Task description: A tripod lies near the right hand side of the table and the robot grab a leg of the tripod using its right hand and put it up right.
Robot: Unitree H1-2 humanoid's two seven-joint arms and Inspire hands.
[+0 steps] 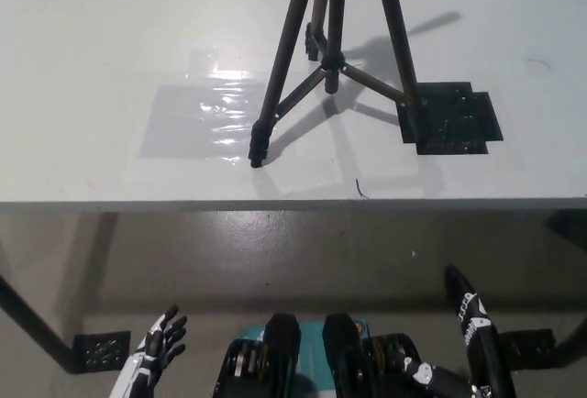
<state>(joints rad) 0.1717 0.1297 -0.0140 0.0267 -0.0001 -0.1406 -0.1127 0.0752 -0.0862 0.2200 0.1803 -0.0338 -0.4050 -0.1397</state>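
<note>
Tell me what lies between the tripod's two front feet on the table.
In the head view, only bare white table lies between the tripod's left foot and its right foot, which stands on a black patch. A small dark mark lies nearer the edge.

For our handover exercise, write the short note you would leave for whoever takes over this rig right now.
Left robot hand: open, resting low, below the table edge.
Right robot hand: also below the table edge, holding nothing; it is open.
Tripod: standing upright on the table, one foot on the black patch, another by the shiny tape patch.
Done: tripod is up and released.
Left: apparently nothing; just check it stands steady.
</note>
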